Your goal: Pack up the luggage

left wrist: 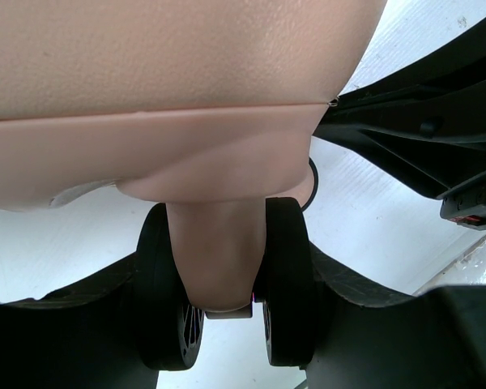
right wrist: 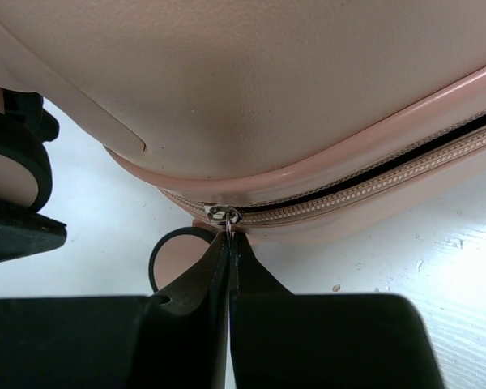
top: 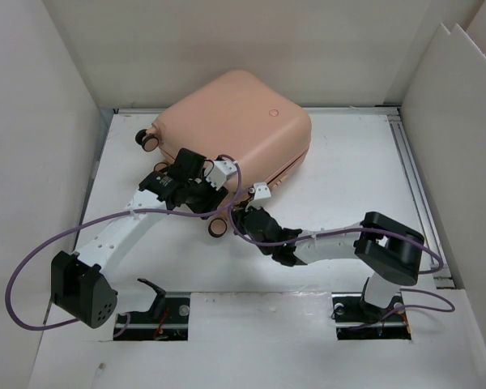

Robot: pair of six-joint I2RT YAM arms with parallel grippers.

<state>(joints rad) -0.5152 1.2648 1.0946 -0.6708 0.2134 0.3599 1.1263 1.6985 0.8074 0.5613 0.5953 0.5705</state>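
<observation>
The peach-pink luggage point(top: 235, 121) lies closed on the white table, its zipper point(right wrist: 364, 188) partly open along the near edge. It fills the top of the left wrist view point(left wrist: 146, 65) and the right wrist view point(right wrist: 251, 81). My left gripper point(top: 198, 198) point(left wrist: 224, 279) is shut on a black twin wheel point(left wrist: 287, 275) at the case's near corner, one finger on each side. My right gripper point(top: 243, 214) point(right wrist: 231, 241) is shut on the metal zipper pull point(right wrist: 224, 215) at the corner of the case.
Another wheel point(top: 218, 227) point(right wrist: 174, 259) sits on the table point(top: 348, 178) between the two grippers. A further wheel point(top: 148, 139) sticks out at the case's far left corner. White walls enclose the table on the left, back and right.
</observation>
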